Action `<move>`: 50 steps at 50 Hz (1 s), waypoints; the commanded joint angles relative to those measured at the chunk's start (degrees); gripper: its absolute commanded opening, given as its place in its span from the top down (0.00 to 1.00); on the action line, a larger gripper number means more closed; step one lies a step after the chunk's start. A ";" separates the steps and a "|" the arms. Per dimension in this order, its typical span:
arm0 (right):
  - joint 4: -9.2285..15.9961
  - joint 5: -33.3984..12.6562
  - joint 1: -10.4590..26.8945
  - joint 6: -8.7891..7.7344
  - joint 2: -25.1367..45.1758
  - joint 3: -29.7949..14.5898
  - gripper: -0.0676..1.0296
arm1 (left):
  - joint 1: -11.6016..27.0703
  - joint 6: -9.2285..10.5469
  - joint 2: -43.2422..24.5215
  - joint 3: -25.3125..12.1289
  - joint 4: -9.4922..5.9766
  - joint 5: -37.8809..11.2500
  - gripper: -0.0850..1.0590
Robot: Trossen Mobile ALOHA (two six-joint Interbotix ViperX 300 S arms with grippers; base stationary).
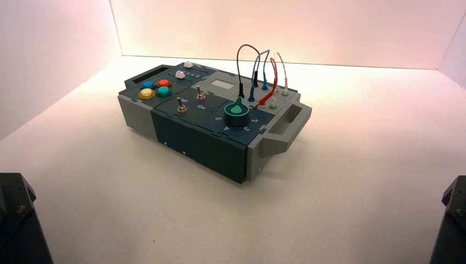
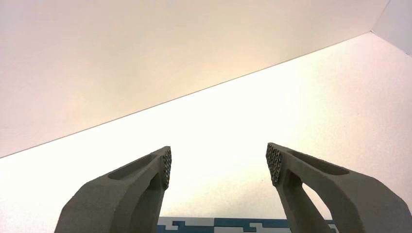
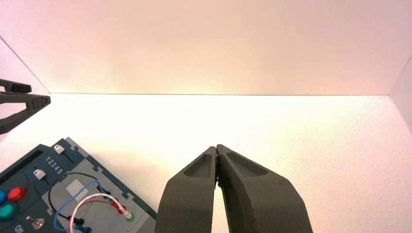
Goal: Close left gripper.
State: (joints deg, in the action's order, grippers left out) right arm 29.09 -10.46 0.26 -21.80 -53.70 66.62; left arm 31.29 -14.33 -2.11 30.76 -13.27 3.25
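Note:
In the left wrist view my left gripper (image 2: 218, 162) is open, its two fingers wide apart with nothing between them, over white table; a strip of the box's (image 2: 218, 225) blue and white edge shows below it. It also shows far off in the right wrist view (image 3: 19, 102). My right gripper (image 3: 216, 150) is shut and empty, with the box (image 3: 63, 194) off to one side. In the high view both arms are parked at the near corners, only their dark bases showing, left (image 1: 19, 220) and right (image 1: 451, 220).
The box (image 1: 211, 118) stands turned at the table's middle. It bears round coloured buttons (image 1: 155, 89), two toggle switches (image 1: 180, 105), a green knob (image 1: 237, 111), white sliders (image 1: 180, 73), looping wires (image 1: 258, 71) and a grey handle (image 1: 286, 124). White walls enclose the table.

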 commanded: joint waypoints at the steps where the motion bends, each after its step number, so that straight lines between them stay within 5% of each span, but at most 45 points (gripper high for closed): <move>1: 0.18 0.18 -0.18 0.00 0.18 -0.88 0.96 | 0.18 -0.18 1.23 -0.62 0.18 0.53 0.04; 32: 0.18 0.26 -0.09 0.00 0.18 -0.79 0.96 | 0.18 -0.18 1.49 -0.53 0.18 0.44 0.06; 38: 0.09 0.26 -0.09 0.00 0.18 -0.88 0.96 | 0.18 -0.18 1.85 -0.35 0.18 0.44 0.20; 45: 0.09 0.35 -0.18 0.00 0.09 -0.97 0.96 | 0.26 -0.18 2.20 -0.35 0.18 -0.26 0.54; 50: 0.00 0.53 -0.09 0.00 0.18 -0.97 0.96 | 0.26 -0.18 2.20 -0.26 0.18 -0.44 0.65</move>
State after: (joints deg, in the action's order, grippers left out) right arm 29.09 -10.46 0.26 -21.71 -53.70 66.62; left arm 31.29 -14.33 -2.02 31.20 -13.18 2.64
